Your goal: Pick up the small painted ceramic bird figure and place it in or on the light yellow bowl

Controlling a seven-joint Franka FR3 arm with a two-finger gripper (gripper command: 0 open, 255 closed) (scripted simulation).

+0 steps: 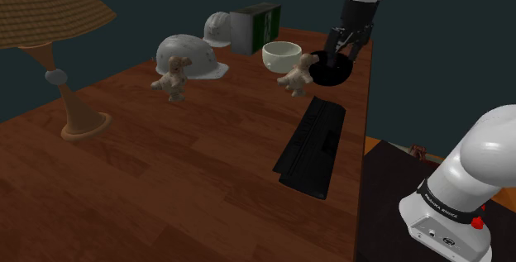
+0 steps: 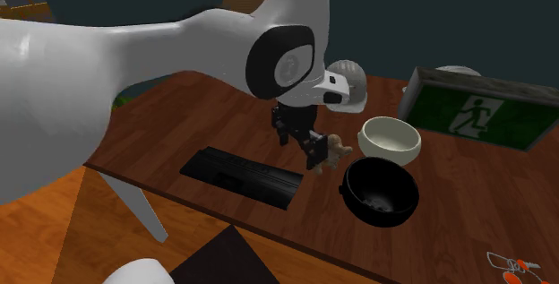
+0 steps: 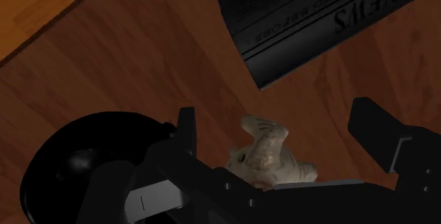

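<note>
The flat black slab lying on the bench carries pale lettering that runs upside down in the wrist view. "NEWS" can be read before the edge cuts it off, and the smaller line beside it is too fine to make out. At the back a green exit sign leans upright, showing a white running man. The hand hangs low over the bench with its fingers spread wide and nothing clasped. The small tan bird figure stands on the wood between them, its lower part hidden behind the hand's body. A black bowl sits just beside the bird, and the pale cream bowl sits behind that, near both. Two white hard hats rest further back. A second tan figure of like shape stands in front of the nearer hat, well apart from the hand. A lamp with a woven shade is cut off at the shoulder view's left. In the second exterior view the white arm covers much of the bench.
</note>
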